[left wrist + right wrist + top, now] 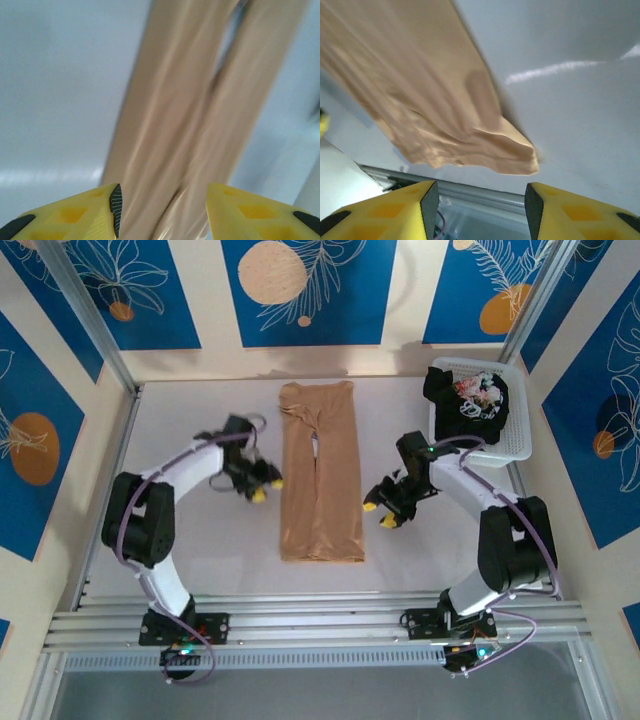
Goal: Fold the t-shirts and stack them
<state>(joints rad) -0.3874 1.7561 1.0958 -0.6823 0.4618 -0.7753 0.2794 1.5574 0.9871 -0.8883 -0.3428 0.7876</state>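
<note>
lying along the middle of the desk [200, 550], the tan tee [320, 475] is folded into a long narrow strip that runs from 12 o'clock toward 6 o'clock in the top view. its two long sides are turned in next to each other, and a thin slit of desk shows between them in the far half. the far end is a little wider and rumpled. the near end is a fairly square edge.

the left gripper [266, 489] sits at the tee's 9 o'clock side, just beside the strip's edge and about level with its middle, aimed toward 3 o'clock. in the left wrist view the left gripper [162, 210] has its jaws apart at a middling width, gripping nothing. the tan tee [200, 125] lies beyond them as two blurred bands reaching toward 12 o'clock.

the right gripper [379, 514] sits at the tee's 4 o'clock side, near the strip but apart from it, and aimed toward 9 o'clock. it is a bit closer to the near end than the left one. in the right wrist view the right gripper [480, 210] also has its jaws apart at a middling width and holds nothing. a wrinkled corner of the tan tee [435, 100] lies flat on the desk beyond the gap.

the black tee [470, 405] is bundled in the white basket [515, 445] at the desk's 2 o'clock corner. its pale print faces up, and some cloth drapes over the rim at the basket's 10 o'clock corner.
</note>
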